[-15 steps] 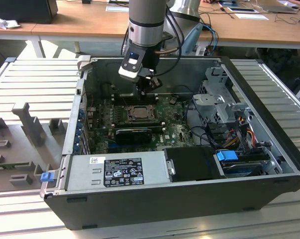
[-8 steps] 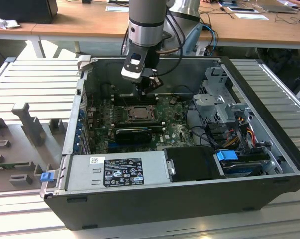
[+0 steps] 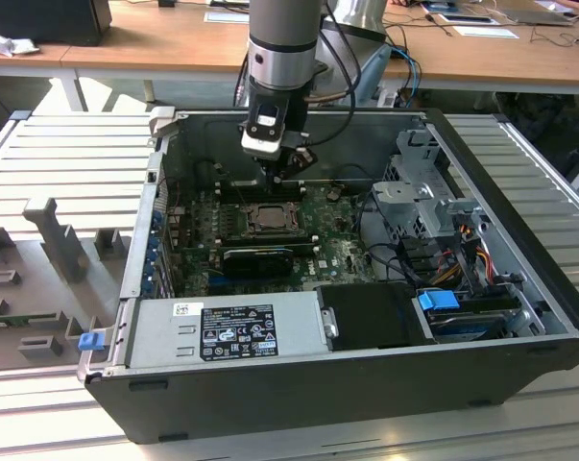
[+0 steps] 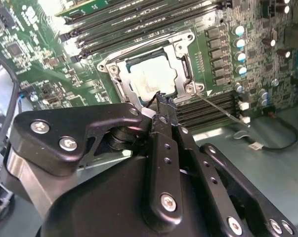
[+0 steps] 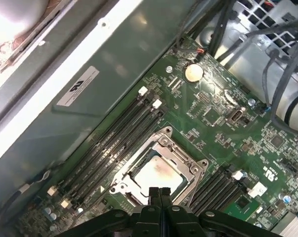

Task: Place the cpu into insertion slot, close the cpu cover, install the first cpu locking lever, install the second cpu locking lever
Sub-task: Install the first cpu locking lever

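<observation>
- My black metal two-finger claw [image 5: 159, 191] is pinched narrow, tips pressed together with nothing between them. You can see that in both wrist views.
- In the second wrist view the claw [image 4: 162, 101] has its tips right at the near edge of the socket. I can't tell whether they're touching or just above it.
- The small square cpu with the pale silver-grey metal top [image 4: 151, 79] is sitting flat in the dark square insertion slot [image 4: 120, 84], so that part's in.
- The silvery-dark metal frame of the cpu cover [image 5: 186, 150] is lying down around the cpu [image 5: 156, 173], which shows through its big window.
- A thin silver lever rod [image 4: 218, 106] sticks out from one socket corner, slanting across the long black memory slots [image 4: 208, 111]. Latched or not, no idea.
- Around all that is the green circuit board [image 5: 223, 128], with a round silver coin battery [image 5: 193, 72] further off.
- From the exterior view I'm hanging down inside the open dark computer case [image 3: 519, 317], with the claw [image 3: 287, 173] just above the socket. The grey metal power supply box [image 3: 227, 327] is along the near wall.
</observation>
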